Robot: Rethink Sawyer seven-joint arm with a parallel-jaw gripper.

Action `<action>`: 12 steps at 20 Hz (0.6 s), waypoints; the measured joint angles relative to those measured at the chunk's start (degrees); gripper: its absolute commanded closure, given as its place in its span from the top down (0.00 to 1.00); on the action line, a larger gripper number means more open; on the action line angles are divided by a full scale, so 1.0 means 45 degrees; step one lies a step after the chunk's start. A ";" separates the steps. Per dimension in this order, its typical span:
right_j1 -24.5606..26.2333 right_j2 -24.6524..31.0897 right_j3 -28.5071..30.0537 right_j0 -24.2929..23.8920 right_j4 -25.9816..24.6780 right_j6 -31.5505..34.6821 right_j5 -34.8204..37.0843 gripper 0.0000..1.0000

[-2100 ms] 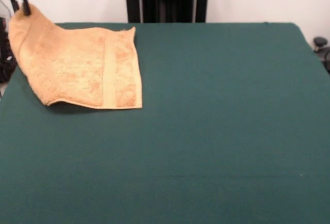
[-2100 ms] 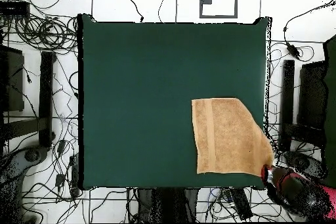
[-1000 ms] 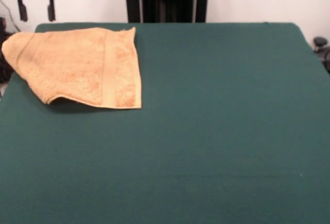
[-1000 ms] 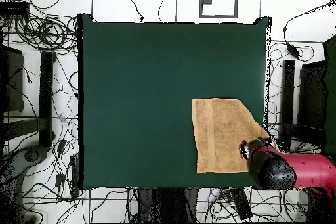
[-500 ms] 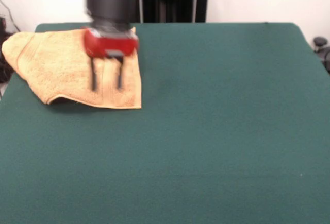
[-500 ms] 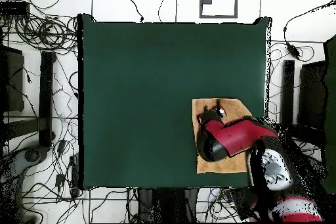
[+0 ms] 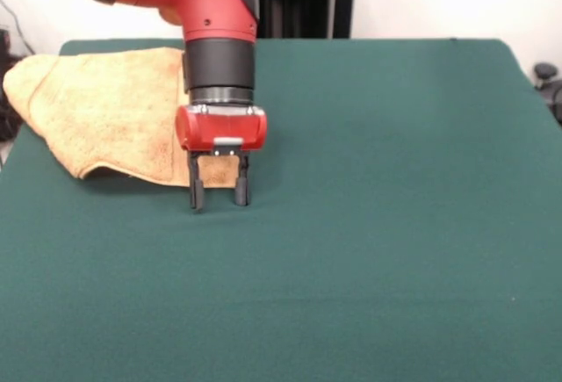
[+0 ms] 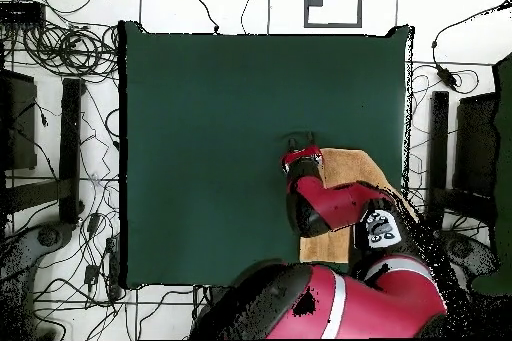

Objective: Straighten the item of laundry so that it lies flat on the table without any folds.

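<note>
The orange-tan item of laundry (image 7: 114, 110) lies at the far left of the green table (image 7: 378, 224), its left end rumpled and reaching past the table's edge. A paler band runs near its right hem, mostly hidden behind the arm. My gripper (image 7: 219, 196) slants down at the towel's near right corner, open, fingertips low over the felt with nothing between them. From overhead, the arm covers much of the towel (image 8: 352, 169), and the gripper (image 8: 300, 149) sits at the towel's corner toward the table's (image 8: 200, 137) middle.
Tangled cables (image 8: 60, 52) and black stands (image 8: 70, 147) surround the table on the floor. A white sheet (image 8: 332, 1) lies beyond the table's top edge. A dark object (image 7: 546, 73) sits off the right edge.
The gripper let go of the towel's raised left corner, which dropped. It then swept right across the towel and came down at the near right corner.
</note>
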 measured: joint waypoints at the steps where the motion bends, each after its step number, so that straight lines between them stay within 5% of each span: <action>1: 0.0233 -0.0210 -0.0011 -0.0010 0.0016 0.0000 -0.0804 1.00; 12: 0.0679 0.0491 -0.0279 -0.1137 -0.1572 0.0004 -0.2487 1.00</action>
